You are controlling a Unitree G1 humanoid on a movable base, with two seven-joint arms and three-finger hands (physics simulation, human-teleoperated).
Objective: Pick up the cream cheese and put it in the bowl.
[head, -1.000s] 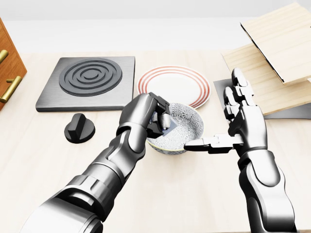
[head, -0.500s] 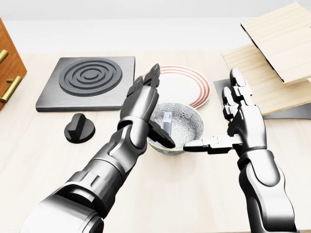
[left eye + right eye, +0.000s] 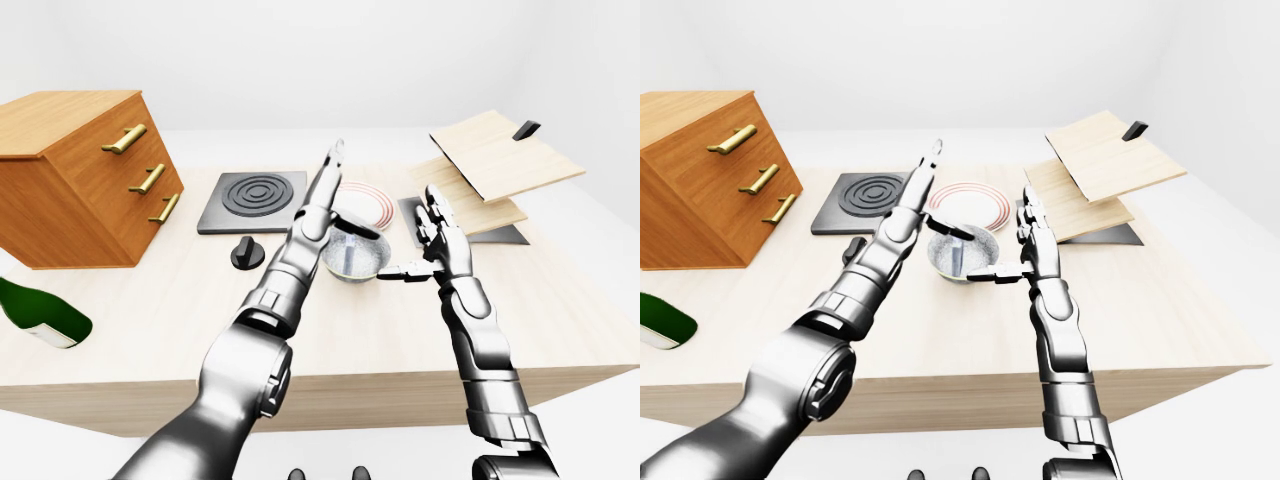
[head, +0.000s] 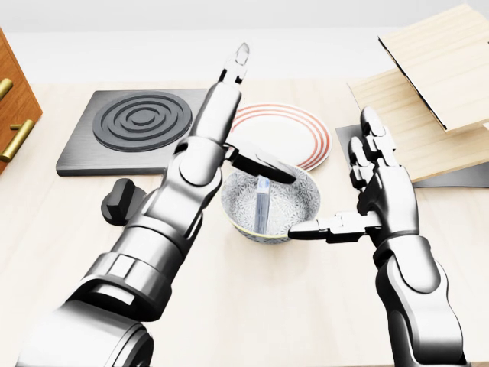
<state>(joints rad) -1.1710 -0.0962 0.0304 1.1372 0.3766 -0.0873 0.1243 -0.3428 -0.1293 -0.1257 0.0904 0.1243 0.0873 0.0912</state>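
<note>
Nearest, the right hand (image 4: 382,195) stands flat and open, empty, its thumb touching the bowl (image 4: 294,218) rim; a nudge from it could slide or tip the bowl across the desk (image 4: 252,306). The cream cheese (image 4: 263,205) stands inside the bowl, just below the left hand's thumb. The left hand (image 4: 221,115) is fully spread, holding nothing, fingers (image 4: 239,57) pointing past the plate (image 4: 306,130). A second ago those fingers were curled around the cheese over the bowl; they have let go and risen.
</note>
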